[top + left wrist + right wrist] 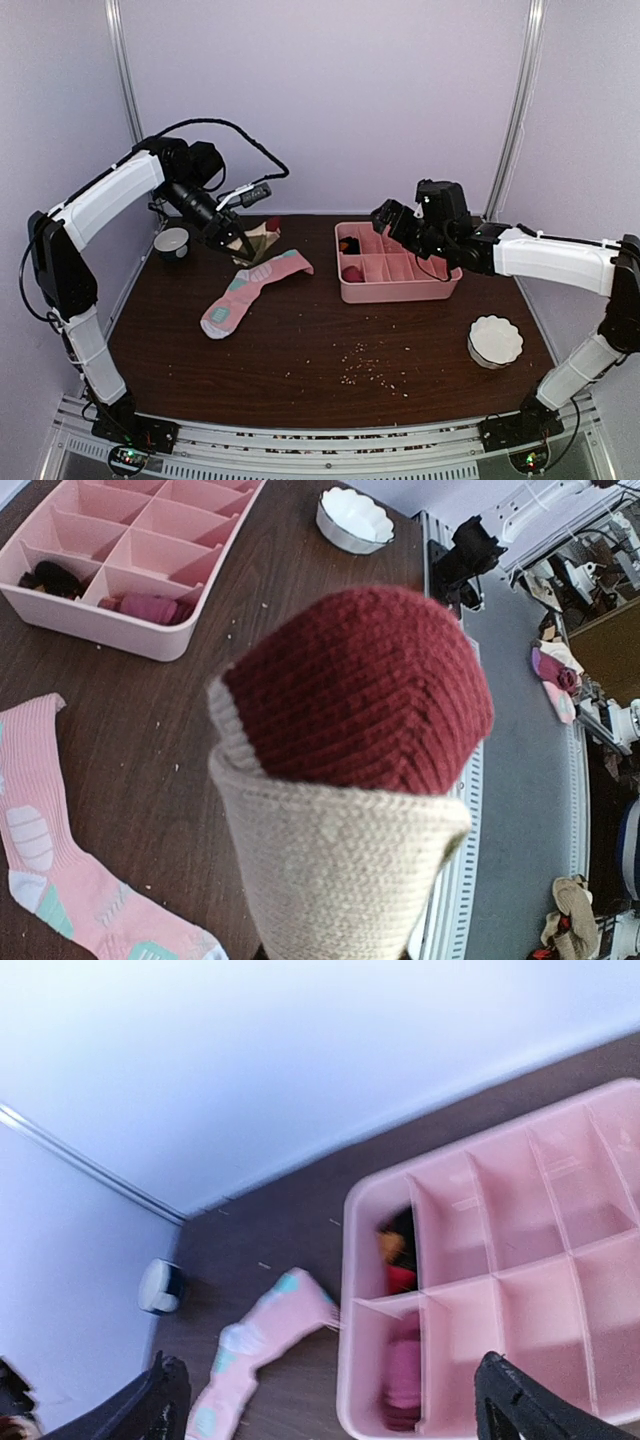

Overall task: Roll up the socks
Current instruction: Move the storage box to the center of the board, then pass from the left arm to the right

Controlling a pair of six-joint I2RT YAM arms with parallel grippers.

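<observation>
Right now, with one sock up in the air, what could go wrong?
The left tool grips the beige sock bunched above the table, and it could slip out. The pink sock lies apart, so the pair may land misaligned. The right tool hangs open over the tray, and reaching across could clip its wall.

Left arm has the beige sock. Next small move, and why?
Probably hand the beige sock over to the right gripper: it is bunched in the shut left gripper, while the right gripper hangs open over the tray.
</observation>
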